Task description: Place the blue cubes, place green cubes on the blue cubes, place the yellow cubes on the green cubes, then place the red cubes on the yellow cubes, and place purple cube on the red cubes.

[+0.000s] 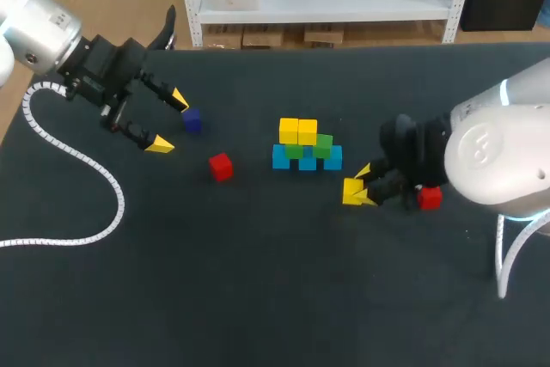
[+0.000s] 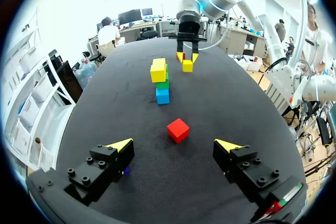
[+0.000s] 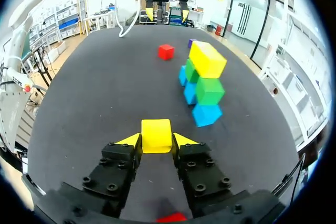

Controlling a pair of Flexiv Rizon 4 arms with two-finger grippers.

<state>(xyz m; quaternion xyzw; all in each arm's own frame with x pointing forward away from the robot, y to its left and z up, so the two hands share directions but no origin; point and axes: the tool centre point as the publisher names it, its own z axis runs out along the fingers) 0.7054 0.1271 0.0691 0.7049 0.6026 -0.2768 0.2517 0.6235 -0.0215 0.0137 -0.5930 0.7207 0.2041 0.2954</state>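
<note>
The right claw (image 3: 156, 141) is clamped on a yellow cube (image 3: 156, 134), with both yellow-tipped fingers pressed against opposite sides of it and the cube held low over the black table (image 1: 258, 298). A little ahead of this claw and off to one side stands the stack. Three blue cubes (image 3: 206, 114) sit in a row on the table, two green cubes (image 3: 210, 90) rest on them, and the stacked yellow cubes (image 3: 207, 59), two of them side by side, form the top layer. A red cube (image 1: 430, 198) lies on the table just behind the right claw, partly under the arm that carries it.

The left claw (image 1: 168, 122) is spread wide and grips nothing; it hangs over the table well apart from the stack. Ahead of its fingers, roughly midway to the stack, a second red cube (image 1: 221, 167) lies alone on the table, touching neither finger. The purple cube (image 1: 192, 119) sits just beside the tip of one finger. From the left wrist only a sliver of it shows past that finger, so whether finger and cube touch cannot be told. Straight ahead of the left claw, beyond the stack, the right claw faces it with its yellow cube between its tips
</note>
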